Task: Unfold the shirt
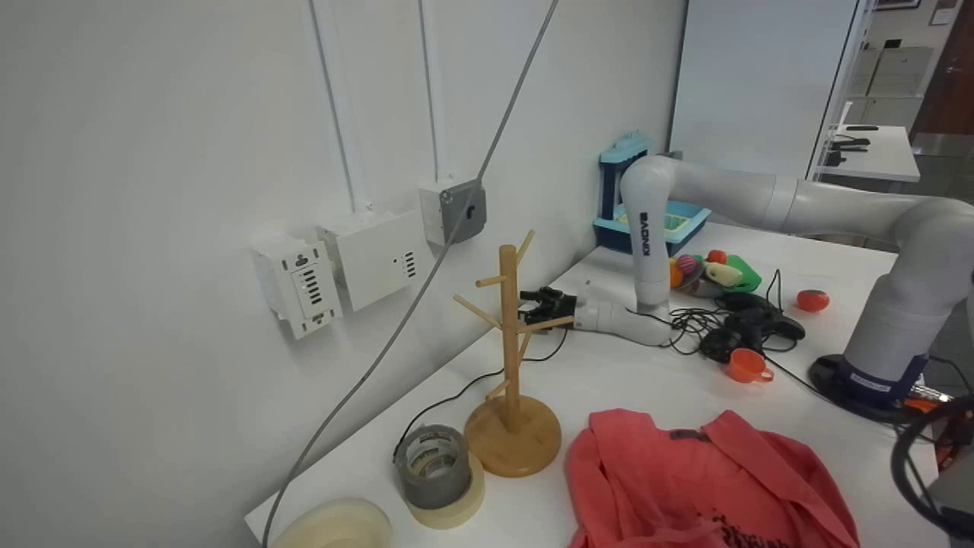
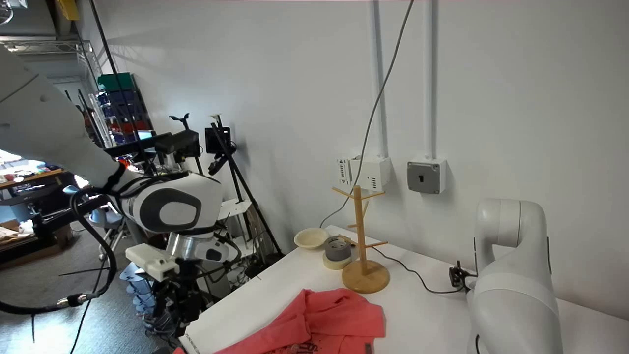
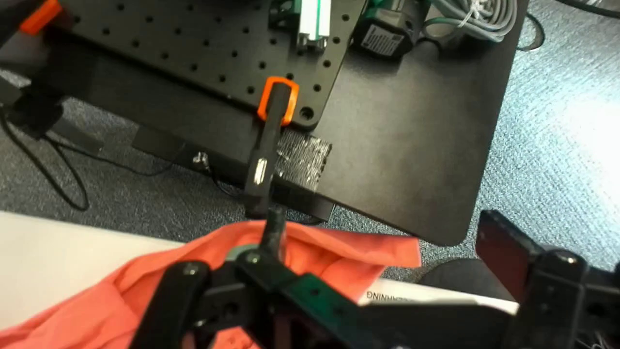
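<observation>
The salmon-red shirt (image 1: 647,472) lies crumpled and partly folded on the white table, its dark print partly showing. It also shows in an exterior view (image 2: 344,314), cut off by the frame's bottom. In the wrist view a flap of the shirt (image 3: 334,249) reaches past the table's edge, over the floor. My gripper (image 3: 387,232) is wide open, with nothing held between its fingers. The flap passes behind the left finger and into the gap between the fingers. In an exterior view the gripper (image 2: 178,309) hangs at the table's left edge, beside the shirt; its fingers are dark and unclear there.
A wooden mug-tree stand (image 1: 511,342), tape rolls (image 1: 432,468) and a pale bowl (image 2: 311,238) stand beyond the shirt. Another arm (image 1: 761,199), cables and an orange cup (image 1: 746,367) are on the table. A black table (image 3: 411,126) with an orange-tipped clamp (image 3: 278,99) is across a floor gap.
</observation>
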Controlling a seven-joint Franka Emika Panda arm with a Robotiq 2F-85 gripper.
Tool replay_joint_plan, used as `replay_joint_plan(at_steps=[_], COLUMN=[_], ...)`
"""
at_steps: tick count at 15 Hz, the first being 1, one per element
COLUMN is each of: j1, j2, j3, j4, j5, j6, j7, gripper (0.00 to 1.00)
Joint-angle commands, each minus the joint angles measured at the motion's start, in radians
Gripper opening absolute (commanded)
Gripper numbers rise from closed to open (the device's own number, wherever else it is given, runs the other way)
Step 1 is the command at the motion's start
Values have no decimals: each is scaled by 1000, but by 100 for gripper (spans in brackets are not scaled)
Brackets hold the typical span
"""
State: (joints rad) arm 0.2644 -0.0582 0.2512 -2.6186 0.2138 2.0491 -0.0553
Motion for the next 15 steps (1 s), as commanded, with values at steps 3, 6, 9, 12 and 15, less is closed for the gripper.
replay_joint_plan(at_steps=[3,6,9,12,15], j1=[-50,-47,-49,-60,-64], j2=[79,63,77,86,136], j3=[-55,-49,-50,-62,-66], j4=[110,97,105,91,100], j5=[-140,-117,-122,-160,-188], j6=[72,59,63,105,213], j7=[-171,-146,-149,-142,-172], gripper=[100,100,100,100,100])
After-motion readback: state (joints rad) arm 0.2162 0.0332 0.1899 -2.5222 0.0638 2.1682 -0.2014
